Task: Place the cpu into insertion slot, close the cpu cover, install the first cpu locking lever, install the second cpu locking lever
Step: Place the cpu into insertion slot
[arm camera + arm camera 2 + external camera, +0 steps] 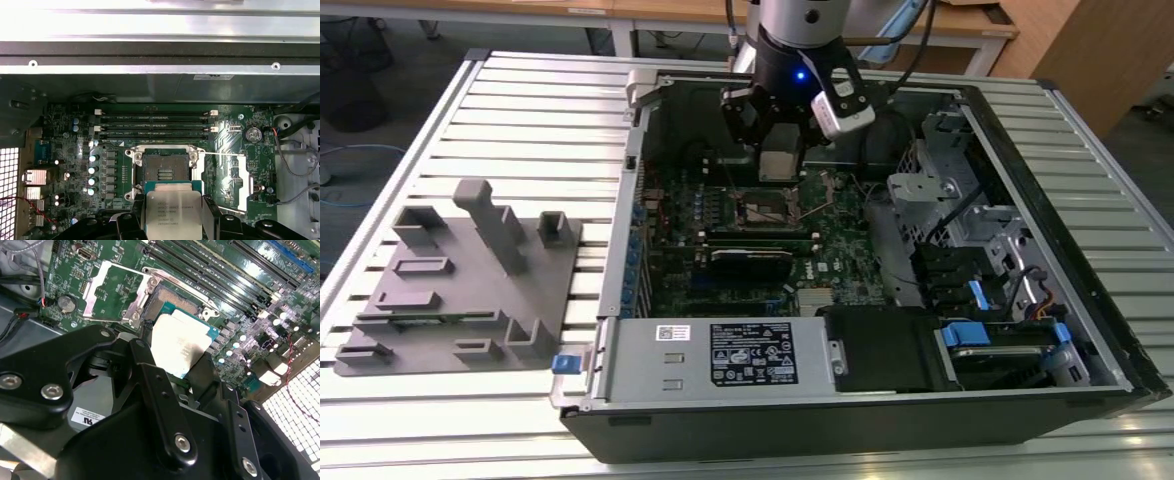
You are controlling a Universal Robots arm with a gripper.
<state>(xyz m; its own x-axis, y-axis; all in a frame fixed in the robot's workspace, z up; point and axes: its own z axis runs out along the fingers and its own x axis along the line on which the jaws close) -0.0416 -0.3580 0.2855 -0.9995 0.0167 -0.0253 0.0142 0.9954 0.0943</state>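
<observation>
First wrist view: gripper (pixel 172 223) clamped on the cpu (pixel 172 207) by two opposite edges, chip flat, metal top up. The uncovered insertion slot (pixel 166 170) lies just past the chip's far edge, mid-motherboard (pixel 70 145), sides roughly parallel. Chip not seated.

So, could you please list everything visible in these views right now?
cpu: one, silver-grey, gripped close to the insertion slot, not seated.
insertion slot: one, dark, silver-rimmed, on the motherboard, uncovered.
cpu cover: one, silver, swung open beside the slot.
memory slots: more than four, black, on both sides of the slot.
motherboard: one, green, inside the case.
computer case: one, black, on the table.
fixture block: one, grey, exterior view's left.
table: one, silver, slatted.
tool: one, black, shut on the cpu.
</observation>
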